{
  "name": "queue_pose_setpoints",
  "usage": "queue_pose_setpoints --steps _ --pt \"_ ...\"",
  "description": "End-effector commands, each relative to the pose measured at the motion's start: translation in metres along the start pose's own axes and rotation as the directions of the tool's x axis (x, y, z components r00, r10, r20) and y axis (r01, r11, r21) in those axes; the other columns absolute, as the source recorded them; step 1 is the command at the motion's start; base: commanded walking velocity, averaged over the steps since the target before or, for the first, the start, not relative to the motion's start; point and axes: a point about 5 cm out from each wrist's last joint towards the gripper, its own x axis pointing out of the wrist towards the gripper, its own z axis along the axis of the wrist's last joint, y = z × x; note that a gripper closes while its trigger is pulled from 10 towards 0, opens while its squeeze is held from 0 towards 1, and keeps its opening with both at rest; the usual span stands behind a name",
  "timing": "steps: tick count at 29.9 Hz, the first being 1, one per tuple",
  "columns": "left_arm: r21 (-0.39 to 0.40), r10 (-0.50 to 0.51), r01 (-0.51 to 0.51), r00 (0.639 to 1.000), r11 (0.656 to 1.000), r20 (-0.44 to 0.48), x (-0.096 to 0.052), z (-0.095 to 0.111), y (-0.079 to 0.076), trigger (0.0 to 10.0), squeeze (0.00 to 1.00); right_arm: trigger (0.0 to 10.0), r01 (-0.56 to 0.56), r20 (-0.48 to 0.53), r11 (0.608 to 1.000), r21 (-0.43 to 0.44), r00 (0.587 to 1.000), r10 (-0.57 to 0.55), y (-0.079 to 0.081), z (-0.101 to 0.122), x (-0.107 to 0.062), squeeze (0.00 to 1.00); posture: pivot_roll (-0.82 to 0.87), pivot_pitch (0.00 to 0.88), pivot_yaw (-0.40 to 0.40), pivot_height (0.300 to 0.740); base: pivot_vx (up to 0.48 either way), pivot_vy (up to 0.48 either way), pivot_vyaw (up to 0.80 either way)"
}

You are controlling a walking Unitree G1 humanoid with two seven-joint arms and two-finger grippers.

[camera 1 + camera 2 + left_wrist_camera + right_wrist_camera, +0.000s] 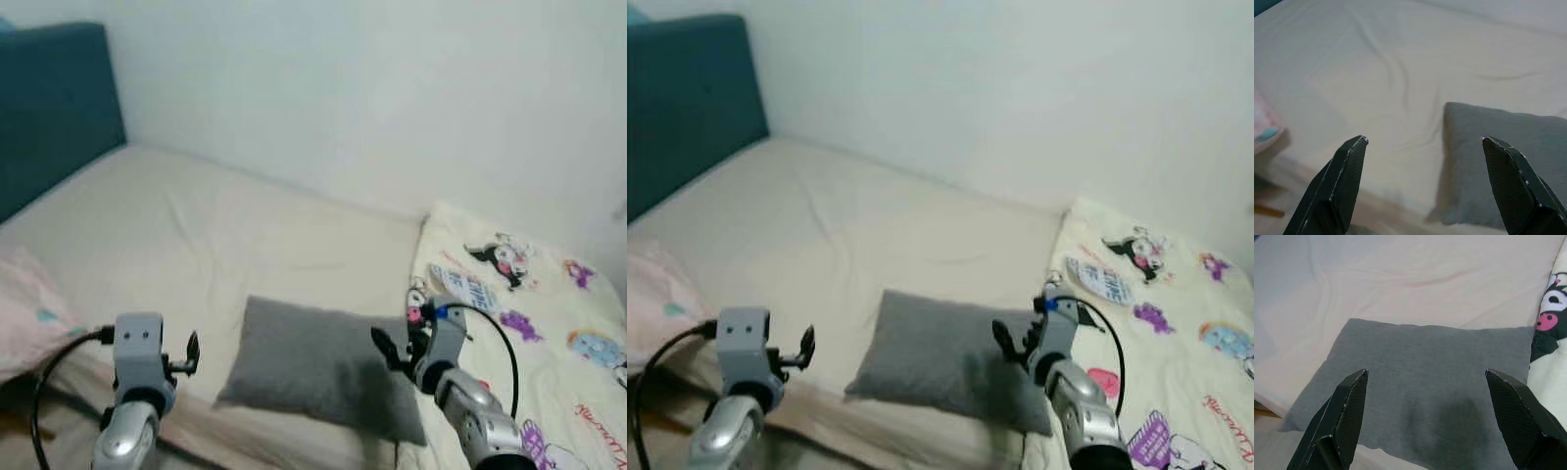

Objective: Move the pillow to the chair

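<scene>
Over the pillow, right gripper (1426, 374): raised above the near right part of the grey cushion, its two black fingers (1339, 418) spread wide, nothing between them, not touching the fabric.
Left gripper (1422, 141): held up off the near left side of the pillow, above the bed's front edge, fingers set wide apart and empty.
Grey pillow (318, 364): lies flat near the front edge of the bed, between the two grippers; its right edge touches or slightly overlaps the cartoon blanket.
Bed sheet (196, 235): cream and lightly creased, covering the mattress from the pillow back to the wall.
Cartoon blanket (529, 304): pale yellow with printed characters, spread on the right side of the bed, just beside the pillow.
Pink cloth (29, 313): at the left front of the bed, well apart from the pillow; pale pink with a small teal mark.
Headboard (54, 108): dark teal, at the far left end of the bed.
Wall (392, 88): plain white, behind the bed.
</scene>
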Motion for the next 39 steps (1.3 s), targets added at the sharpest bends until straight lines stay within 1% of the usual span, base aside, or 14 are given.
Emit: queue_pose_setpoints --steps 1,4,9,11,16,23,31,33,39 --pt "0.016 -0.01 0.01 1.0 1.0 0.001 0.001 -0.001 -0.002 10.0 0.0 10.0 0.001 -0.018 1.0 -0.002 1.0 -0.001 -0.003 -0.002 0.001 0.0 0.03 0.0 -0.119 0.736 0.0 0.0 -0.67" --pt "0.019 -0.005 0.005 1.0 1.0 0.001 0.002 -0.001 0.0 10.0 0.0 10.0 -0.008 -0.02 1.0 0.002 1.0 0.008 -0.001 -0.002 0.003 0.0 0.02 0.0 -0.118 0.736 0.0 0.0 -0.64" --pt "0.026 0.002 -0.002 1.0 1.0 0.004 0.001 -0.001 0.003 10.0 0.0 10.0 -0.013 0.0 0.999 0.045 1.0 0.013 -0.002 0.005 0.011 0.0 0.03 0.0 -0.119 0.736 0.0 0.0 0.0" --pt "0.03 0.005 -0.006 1.0 1.0 0.007 0.001 0.0 0.004 10.0 0.0 10.0 0.027 -0.029 0.999 0.041 0.999 -0.026 -0.005 0.006 0.015 0.0 0.03 0.0 -0.118 0.736 0.0 0.0 0.0" --pt "0.037 0.012 -0.012 1.0 0.999 0.009 0.0 0.001 0.007 10.0 0.0 10.0 0.048 -0.032 0.998 0.049 0.998 -0.046 -0.008 0.01 0.018 0.0 0.03 0.0 -0.119 0.721 0.0 0.0 0.0" --pt "0.045 0.019 -0.02 1.0 0.999 0.016 -0.001 0.002 0.011 10.0 0.0 10.0 0.077 -0.026 0.995 0.056 0.997 -0.076 -0.015 0.012 0.018 0.0 0.03 0.0 -0.121 0.696 0.0 0.0 0.0" --pt "0.052 0.022 -0.023 1.0 0.998 0.021 -0.001 0.003 0.012 10.0 0.0 10.0 0.103 -0.018 0.992 0.069 0.995 -0.102 -0.021 0.016 0.017 0.0 0.03 0.0 -0.125 0.681 0.0 0.0 0.0" --pt "0.057 0.024 -0.026 0.999 0.998 0.026 0.0 0.005 0.014 10.0 0.0 10.0 0.109 -0.009 0.991 0.082 0.994 -0.108 -0.025 0.02 0.016 0.0 0.03 0.0 -0.127 0.671 0.0 0.0 0.0" --pt "0.062 0.029 -0.031 0.999 0.998 0.032 0.0 0.006 0.016 10.0 0.0 10.0 0.117 0.002 0.987 0.106 0.993 -0.118 -0.03 0.023 0.015 0.0 0.03 0.0 -0.129 0.656 0.0 0.0 0.0"
